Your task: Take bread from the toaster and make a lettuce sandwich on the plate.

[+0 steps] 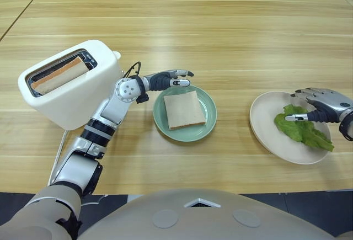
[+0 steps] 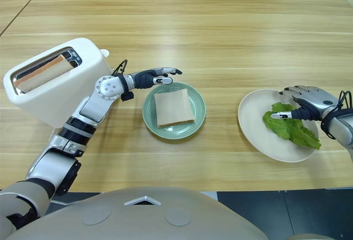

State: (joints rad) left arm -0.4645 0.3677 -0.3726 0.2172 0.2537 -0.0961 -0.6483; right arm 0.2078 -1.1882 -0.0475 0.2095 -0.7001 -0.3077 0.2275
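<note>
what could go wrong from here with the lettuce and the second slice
1. The lettuce is a limp, crinkled leaf on the beige plate. Under the right hand it may slip, tear or drag the plate along.
2. The left hand hangs at the far rim of the green plate, close to the bread. It could nudge them or block the lettuce's way in.
3. The other slice sticks up out of the toaster. Pulling it out might shift the toaster.
</note>
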